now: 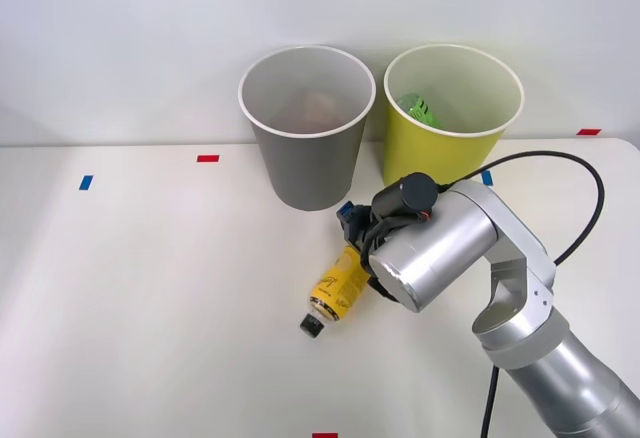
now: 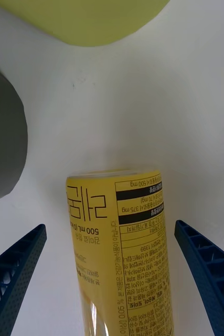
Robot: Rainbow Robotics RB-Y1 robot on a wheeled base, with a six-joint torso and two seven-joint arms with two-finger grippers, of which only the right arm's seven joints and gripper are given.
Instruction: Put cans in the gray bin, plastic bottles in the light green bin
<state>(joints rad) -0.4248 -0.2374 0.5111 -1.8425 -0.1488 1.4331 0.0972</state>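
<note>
A yellow bottle (image 1: 337,291) lies on its side on the white tabletop (image 1: 150,288), a little right of centre in the front view, its black cap (image 1: 312,326) pointing toward the lower edge of the frame and its base toward the bins. The right arm's tool (image 1: 352,226) sits over the bottle's far end, just in front of the gray bin (image 1: 305,128). In the wrist view the two blue fingers (image 2: 14,268) stand wide apart, one on each side of the bottle (image 2: 125,247), with white tabletop showing between each finger and the bottle, so nothing is gripped. The gray bin stands upper centre in the front view, and the light green bin (image 1: 452,118) stands just beside it to the right, with a green item (image 1: 422,110) inside it.
</note>
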